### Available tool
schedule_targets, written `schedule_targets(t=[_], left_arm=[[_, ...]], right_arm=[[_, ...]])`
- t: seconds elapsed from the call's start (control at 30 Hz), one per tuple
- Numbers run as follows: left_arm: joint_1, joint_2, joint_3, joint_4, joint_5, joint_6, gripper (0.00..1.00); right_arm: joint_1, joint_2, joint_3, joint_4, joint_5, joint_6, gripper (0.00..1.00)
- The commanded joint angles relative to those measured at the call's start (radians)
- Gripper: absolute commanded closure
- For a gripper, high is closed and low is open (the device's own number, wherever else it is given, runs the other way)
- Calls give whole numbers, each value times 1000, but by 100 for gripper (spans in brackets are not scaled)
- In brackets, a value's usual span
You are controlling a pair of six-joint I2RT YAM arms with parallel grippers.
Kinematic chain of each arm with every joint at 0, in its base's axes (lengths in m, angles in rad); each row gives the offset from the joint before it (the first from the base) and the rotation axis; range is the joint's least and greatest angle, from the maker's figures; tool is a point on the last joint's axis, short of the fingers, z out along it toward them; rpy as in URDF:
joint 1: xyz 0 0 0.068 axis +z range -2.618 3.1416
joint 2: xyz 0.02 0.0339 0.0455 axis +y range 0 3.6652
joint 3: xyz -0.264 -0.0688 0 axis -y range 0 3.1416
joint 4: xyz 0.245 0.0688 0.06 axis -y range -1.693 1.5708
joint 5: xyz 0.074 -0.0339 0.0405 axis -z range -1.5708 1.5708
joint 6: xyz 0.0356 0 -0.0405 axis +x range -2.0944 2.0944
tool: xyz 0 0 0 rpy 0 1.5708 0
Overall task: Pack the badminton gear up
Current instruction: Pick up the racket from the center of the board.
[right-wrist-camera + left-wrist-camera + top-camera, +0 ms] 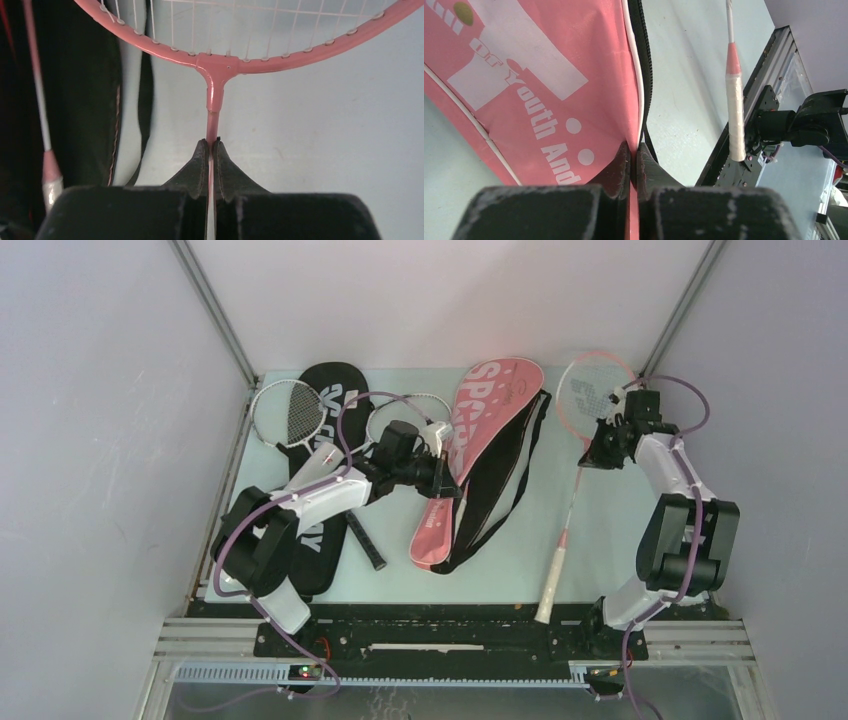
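You are early in the packing: as far as these views show, only one pink-and-white racket has gone into a cover. The pink racket cover (495, 430) lies across the middle of the tabletop (600, 560), wide end toward the far edge and narrow end toward the near edge, with its black strap (510, 490) looped along its right side. Your left arm (330, 490) reaches over to it, and its jaws are clenched on the cover's piped edge beside the zip, so opening that edge looks like the step in hand. The other pink racket (588, 390) lies outside the cover along the right side, head at the far right corner and grip near the near edge. Your right arm (670, 480) has its jaws clamped on the pink shaft just below the throat; whether the racket is off the surface I cannot tell. The black racket cover (335, 385) runs along the left edge, with the white-framed rackets (288, 412) lying at the far left corner on or beside it, apparently not inside it. A white shuttlecock tube lies on the black cover, partly behind your left arm. By my reading, the rest of the racket loading, the closing of both covers and any small items remain to be done.
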Motion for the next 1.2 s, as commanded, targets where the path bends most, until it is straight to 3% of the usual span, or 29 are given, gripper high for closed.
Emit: schedule_targets(t=[0.0, 0.3, 0.57, 1.17], left_arm=[[22, -32, 49, 41, -20, 24, 100], [26, -15, 100, -2, -28, 63, 100], [28, 3, 113, -10, -27, 74, 100], [51, 83, 247, -69, -18, 93, 100]], right_arm=[[34, -54, -70, -68, -143, -44, 100], [126, -47, -178, -32, -306, -67, 100], [215, -11, -207, -63, -319, -101, 100], [156, -190, -305, -118, -368, -254, 100]])
